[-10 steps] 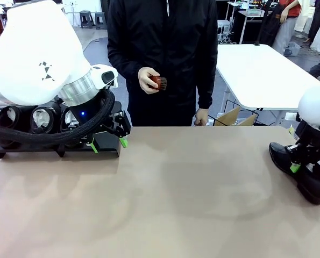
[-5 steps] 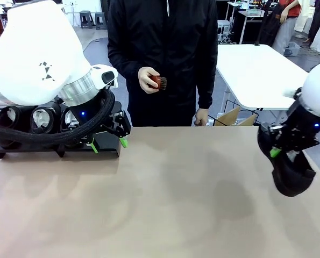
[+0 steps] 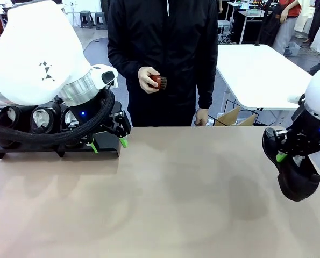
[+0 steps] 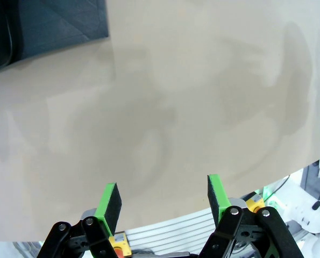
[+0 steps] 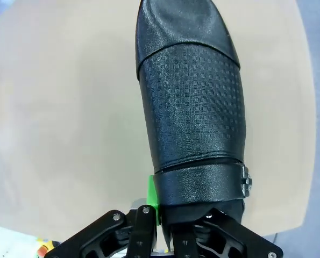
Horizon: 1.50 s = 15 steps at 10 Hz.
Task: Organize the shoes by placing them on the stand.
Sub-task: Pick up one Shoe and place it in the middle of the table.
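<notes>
Low at the far left stands the black stand, half hidden behind my left arm. Several black shoes rest on it with their pale insoles facing me. My left gripper hangs open at the stand's right end, and in the left wrist view it has only bare tabletop between its green pads. At the right edge, my right gripper is shut on the side of the opening of another black shoe, which hangs above the table with its toe pointing to the far side. The right wrist view shows its textured upper running away from the gripper.
A person in a black jacket stands at the far side, one hand holding a small reddish-brown brush. Behind at the right are a white table and a cardboard box. The tan tabletop spreads wide between my arms.
My right gripper has lifted the shoe off the table at the right edge and swung it a little to the left. The left arm and the person have not moved.
</notes>
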### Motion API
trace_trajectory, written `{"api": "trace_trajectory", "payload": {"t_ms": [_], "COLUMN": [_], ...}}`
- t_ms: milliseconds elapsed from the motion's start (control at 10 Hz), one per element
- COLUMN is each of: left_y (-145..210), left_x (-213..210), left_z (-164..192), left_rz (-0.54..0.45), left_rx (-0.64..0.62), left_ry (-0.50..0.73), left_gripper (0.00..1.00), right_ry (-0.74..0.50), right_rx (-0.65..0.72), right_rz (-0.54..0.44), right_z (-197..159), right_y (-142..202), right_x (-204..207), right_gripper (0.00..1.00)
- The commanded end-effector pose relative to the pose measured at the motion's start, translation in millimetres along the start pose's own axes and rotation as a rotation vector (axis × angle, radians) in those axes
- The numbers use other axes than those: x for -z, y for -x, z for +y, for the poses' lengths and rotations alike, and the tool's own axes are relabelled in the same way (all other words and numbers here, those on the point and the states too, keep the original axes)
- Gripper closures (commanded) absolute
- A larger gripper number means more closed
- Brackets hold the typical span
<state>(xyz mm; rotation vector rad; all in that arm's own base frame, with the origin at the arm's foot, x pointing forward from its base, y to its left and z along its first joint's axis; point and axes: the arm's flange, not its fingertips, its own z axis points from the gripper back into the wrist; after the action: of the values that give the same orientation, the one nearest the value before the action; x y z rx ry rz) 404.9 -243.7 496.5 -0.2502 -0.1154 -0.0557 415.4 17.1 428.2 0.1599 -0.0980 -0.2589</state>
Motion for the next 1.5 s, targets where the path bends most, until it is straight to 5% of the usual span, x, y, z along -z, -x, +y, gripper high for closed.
{"api": "trace_trajectory", "payload": {"t_ms": [0,400,800,1400], "left_y": [-0.4,-0.4,-0.4,-0.4], "left_x": [-3.1,-3.1,-3.1,-3.1], "left_z": [-0.5,-0.5,-0.5,-0.5], "left_rz": [-0.001,-0.001,-0.001,-0.001], "left_rx": [-0.012,-0.012,-0.012,-0.012], "left_ry": [-0.02,-0.02,-0.02,-0.02], "left_gripper": [0.17,0.17,0.17,0.17], "right_ry": [0.0,-0.057,-0.085,-0.015], "right_rx": [-0.004,-0.173,-0.173,-0.034], "right_rz": [-0.004,-0.065,0.028,0.086], "right_z": [3.7,136.2,259.4,289.6], "right_y": [1.9,34.3,67.3,90.0], "right_x": [-1.8,-29.7,21.9,103.1], "right_gripper": [1.0,1.0,1.0,0.96]}}
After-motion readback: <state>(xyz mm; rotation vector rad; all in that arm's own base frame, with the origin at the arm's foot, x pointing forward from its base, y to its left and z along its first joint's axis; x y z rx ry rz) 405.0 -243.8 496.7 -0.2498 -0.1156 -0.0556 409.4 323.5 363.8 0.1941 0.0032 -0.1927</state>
